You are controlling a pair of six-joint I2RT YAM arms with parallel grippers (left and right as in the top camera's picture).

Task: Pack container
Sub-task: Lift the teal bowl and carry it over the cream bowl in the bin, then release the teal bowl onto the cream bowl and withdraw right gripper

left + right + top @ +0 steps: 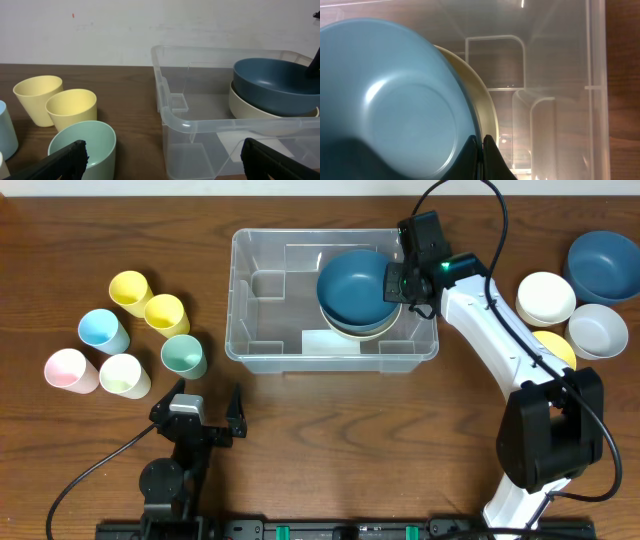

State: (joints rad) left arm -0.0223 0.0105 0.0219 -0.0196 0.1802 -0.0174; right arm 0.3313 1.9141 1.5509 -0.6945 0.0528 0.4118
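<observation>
While the right end effector (482,152) is hovering at the rim of the dark blue bowl (350,285), its fingers are pressing fully together, gripping the rim. That bowl is sitting nested in a cream bowl (362,332) inside the clear container (262,260), which is standing mid-tabletop (320,430). The left end effector (201,408) is resting wide open near the green cup (183,355).
</observation>
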